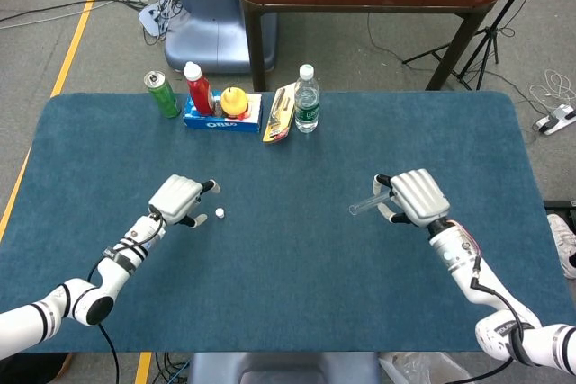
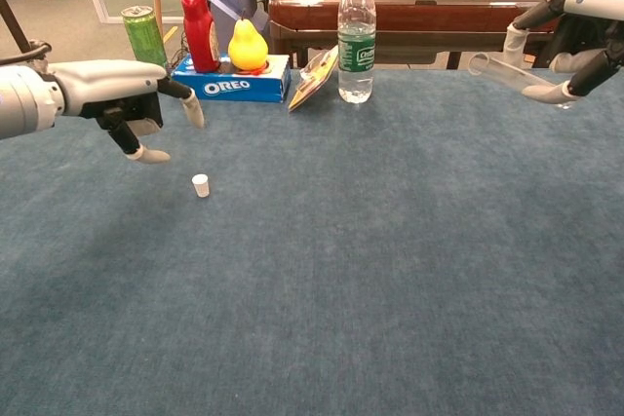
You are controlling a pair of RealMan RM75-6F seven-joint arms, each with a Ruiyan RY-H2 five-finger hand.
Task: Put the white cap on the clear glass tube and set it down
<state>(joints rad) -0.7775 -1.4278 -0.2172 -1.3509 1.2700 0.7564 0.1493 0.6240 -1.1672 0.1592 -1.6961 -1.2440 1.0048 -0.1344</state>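
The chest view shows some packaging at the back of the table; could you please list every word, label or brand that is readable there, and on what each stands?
"OREO": white letters on the front of the blue box.
Water bottle: green label with print, too small to read.
Green can: no legible text.
Red bottle: no readable label.
Snack packet leaning beside the box: print too blurred to read.
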